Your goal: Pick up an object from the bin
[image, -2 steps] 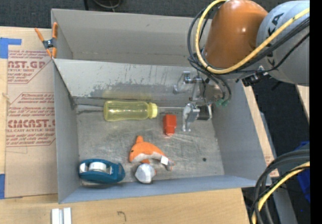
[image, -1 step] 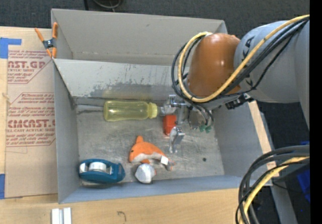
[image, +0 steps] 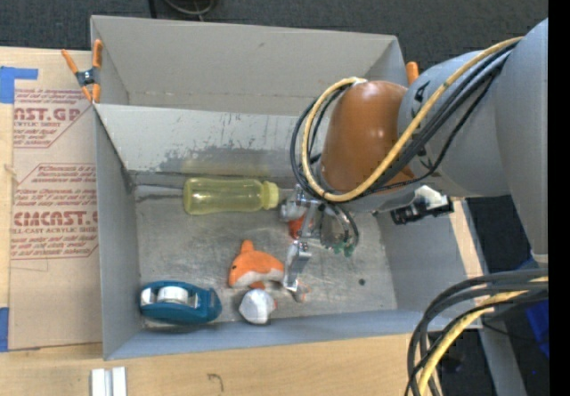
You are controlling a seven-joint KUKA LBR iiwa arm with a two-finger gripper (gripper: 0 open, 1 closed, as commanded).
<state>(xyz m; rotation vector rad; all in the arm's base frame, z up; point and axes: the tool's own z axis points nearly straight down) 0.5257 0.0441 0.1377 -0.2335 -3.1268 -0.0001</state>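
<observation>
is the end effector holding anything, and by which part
Cannot be told; the end effector is at the right edge of the orange-and-white soft toy.

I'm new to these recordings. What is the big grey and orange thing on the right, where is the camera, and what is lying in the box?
A single camera looks down from above, a little to one side, into a grey metal bin. The large grey shape reaching in from the right, with its orange cover and looped cables, is a robot arm. The slim metal part at its end is the gripper, which does the grasping. Its job is to pick one thing out of the bin.

Four things lie on the bin floor: a yellowish clear bottle on its side towards the back, an orange toy near the middle, a small whitish lump in front of the toy, and a blue tape dispenser in the front left corner.

The gripper is low in the bin, just right of the orange toy. From here I cannot tell whether it holds anything.
</observation>
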